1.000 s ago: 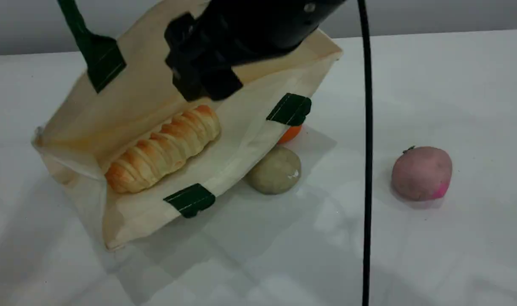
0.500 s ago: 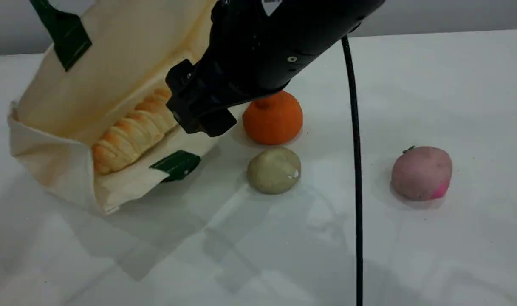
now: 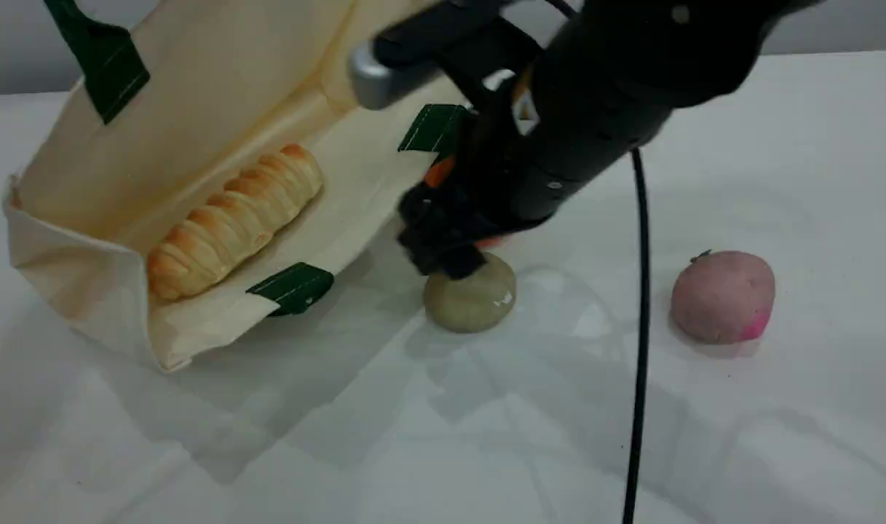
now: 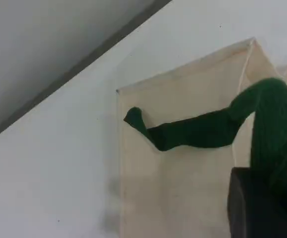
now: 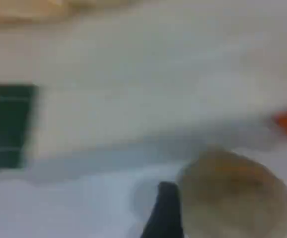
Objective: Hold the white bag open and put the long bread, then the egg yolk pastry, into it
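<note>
Scene view: white bag [image 3: 217, 109] lying open-mouthed at table left with long bread [image 3: 235, 218] inside; egg yolk pastry [image 3: 472, 295] on table [image 3: 777, 407] just right of the bag's mouth; pink lump [image 3: 723, 295] well apart at right. Left wrist view alone shows the left gripper [image 4: 262, 208] clamped tight on the bag's green strap handle [image 4: 208, 131]. Right wrist view, blurred, alone shows one fingertip [image 5: 166, 210] just beside the pastry; right gripper [image 3: 443, 251] fully spread, holding nothing, low over the pastry's far edge, contact unclear.
</note>
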